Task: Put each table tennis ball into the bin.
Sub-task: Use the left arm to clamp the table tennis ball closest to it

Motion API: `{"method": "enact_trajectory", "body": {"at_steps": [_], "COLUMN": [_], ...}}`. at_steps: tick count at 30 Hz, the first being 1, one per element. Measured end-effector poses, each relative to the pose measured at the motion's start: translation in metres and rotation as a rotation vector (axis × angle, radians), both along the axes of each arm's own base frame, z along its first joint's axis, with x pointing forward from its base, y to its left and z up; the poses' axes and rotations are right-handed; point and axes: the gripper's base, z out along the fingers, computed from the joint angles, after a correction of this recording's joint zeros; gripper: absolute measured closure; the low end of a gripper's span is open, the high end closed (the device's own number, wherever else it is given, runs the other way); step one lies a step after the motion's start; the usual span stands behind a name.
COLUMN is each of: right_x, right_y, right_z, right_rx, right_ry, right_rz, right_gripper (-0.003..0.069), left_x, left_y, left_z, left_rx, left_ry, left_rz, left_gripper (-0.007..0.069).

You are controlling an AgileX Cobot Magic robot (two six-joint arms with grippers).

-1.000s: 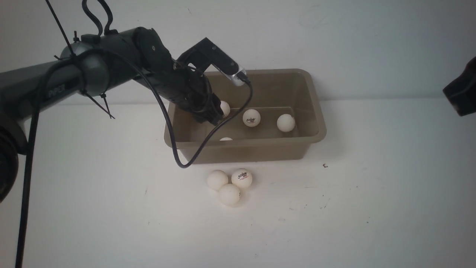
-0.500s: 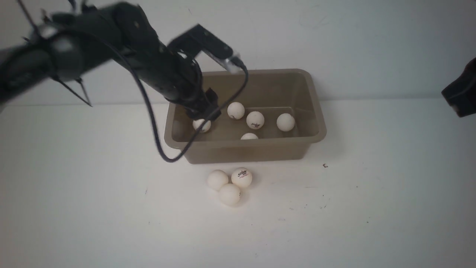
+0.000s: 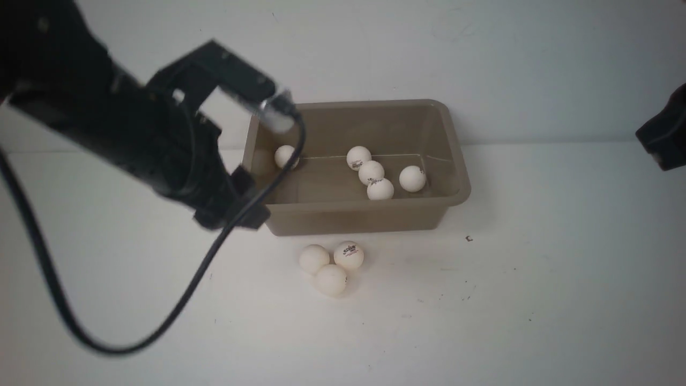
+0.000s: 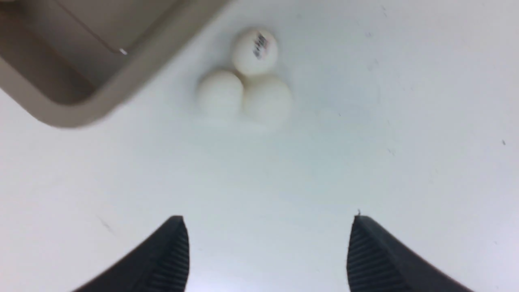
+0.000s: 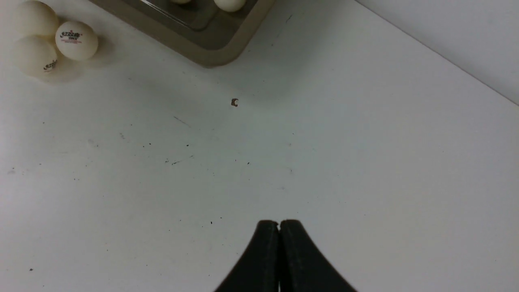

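The taupe bin stands at the back middle of the table, and several white table tennis balls lie inside it: one by its left wall and a cluster toward the right. Three more balls touch each other on the table just in front of the bin, also seen in the left wrist view. My left gripper hangs blurred outside the bin's front left corner. It is open and empty, and it faces the three balls. My right gripper is shut on nothing over bare table at the right.
The dark end of my right arm shows at the right edge of the front view. The left arm's black cable loops low over the table at the front left. A tiny brown speck lies right of the bin. A white wall rises behind.
My left gripper let a ball go inside the bin, then pulled up and out toward the front left. The balls in the bin rolled to new spots. The right arm stayed still.
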Motion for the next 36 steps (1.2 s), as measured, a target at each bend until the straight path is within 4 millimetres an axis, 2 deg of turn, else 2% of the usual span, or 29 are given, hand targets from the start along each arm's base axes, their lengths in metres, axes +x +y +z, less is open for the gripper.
{"method": "enact_trajectory", "body": {"at_steps": [6, 15, 19, 24, 31, 36], "right_x": [-0.006, -0.002, 0.004, 0.006, 0.005, 0.005], "right_y": [0.020, 0.047, 0.051, 0.050, 0.050, 0.050], "right_z": [-0.006, -0.031, -0.037, -0.037, -0.038, -0.038], "right_rx": [0.153, 0.149, 0.131, 0.108, 0.108, 0.108], "right_ry": [0.050, 0.127, 0.127, 0.113, 0.114, 0.114], "right_rz": [0.129, 0.241, 0.248, 0.245, 0.246, 0.246], "right_gripper": [0.0675, 0.0675, 0.0675, 0.0675, 0.0675, 0.0675], "left_x": [-0.029, -0.046, -0.043, -0.030, -0.008, -0.004], "left_y": [0.010, 0.018, 0.015, 0.003, -0.011, -0.031], "left_z": [-0.026, -0.023, -0.020, -0.022, -0.052, -0.070], "left_rx": [0.024, 0.024, -0.023, -0.199, -0.273, -0.247], "left_ry": [0.004, -0.111, -0.157, -0.134, -0.016, 0.008], "left_rz": [-0.008, 0.006, 0.014, 0.113, 0.198, 0.172], "left_gripper": [0.0157, 0.0157, 0.0157, 0.0157, 0.0181, 0.0211]}}
